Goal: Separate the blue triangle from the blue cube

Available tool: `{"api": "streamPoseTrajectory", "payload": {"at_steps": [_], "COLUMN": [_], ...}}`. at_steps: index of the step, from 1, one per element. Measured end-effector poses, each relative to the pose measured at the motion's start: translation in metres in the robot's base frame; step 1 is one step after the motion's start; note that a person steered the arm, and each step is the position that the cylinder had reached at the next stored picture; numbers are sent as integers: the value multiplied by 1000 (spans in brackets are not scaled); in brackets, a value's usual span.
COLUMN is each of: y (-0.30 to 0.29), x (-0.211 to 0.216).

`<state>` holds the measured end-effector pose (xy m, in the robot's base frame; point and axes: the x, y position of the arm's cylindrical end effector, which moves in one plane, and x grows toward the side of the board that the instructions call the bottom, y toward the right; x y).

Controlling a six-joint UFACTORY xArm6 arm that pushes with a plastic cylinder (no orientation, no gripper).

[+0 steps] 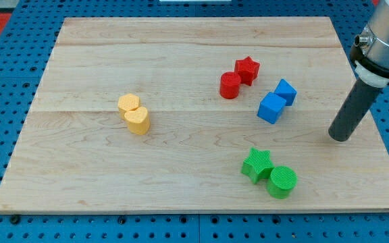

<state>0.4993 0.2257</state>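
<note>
1. The arm is cut off by the view's top and right edges; only a grey metal collar and the straight dark rod [351, 111] below it show. It carries no jaws, so there is nothing to be released, clenched or grasping.
2. The tip [340, 138] rests on the table [100, 175] near its right edge, about halfway down, touching no block. It stands to the right of the blue pair, with bare wood between.
3. The blue cube [271, 108] sits in the right half of the table. The blue triangle [286, 91] lies just behind it toward the table's top right corner; the two appear to touch. The triangle's shape is hard to make out, since the cube covers its near side.
4. A red cylinder [230, 85] and a red star [247, 69] sit together to the upper left of the blue pair.
5. A green star [256, 164] and a green cylinder [282, 181] sit together near the table's bottom edge, right of centre.
6. Two yellow blocks are pressed together left of centre: a yellow rounded block [129, 102] behind and a yellow heart-like block [138, 121] in front; their exact outlines are unclear.
7. The table is pale wood with visible grain and plank seams. It lies on a blue pegboard [5, 67] dotted with holes. The blocks look like matt plastic.
</note>
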Motion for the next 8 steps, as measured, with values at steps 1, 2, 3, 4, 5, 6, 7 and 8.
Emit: {"api": "streamPoseTrajectory", "payload": {"at_steps": [1,2,3,4,5,6,7,8], "y": [0,18,-13,-53,-83,-96,-89,-70], "x": [0,-15,-33,-42,-51,-85,-87,-87]}}
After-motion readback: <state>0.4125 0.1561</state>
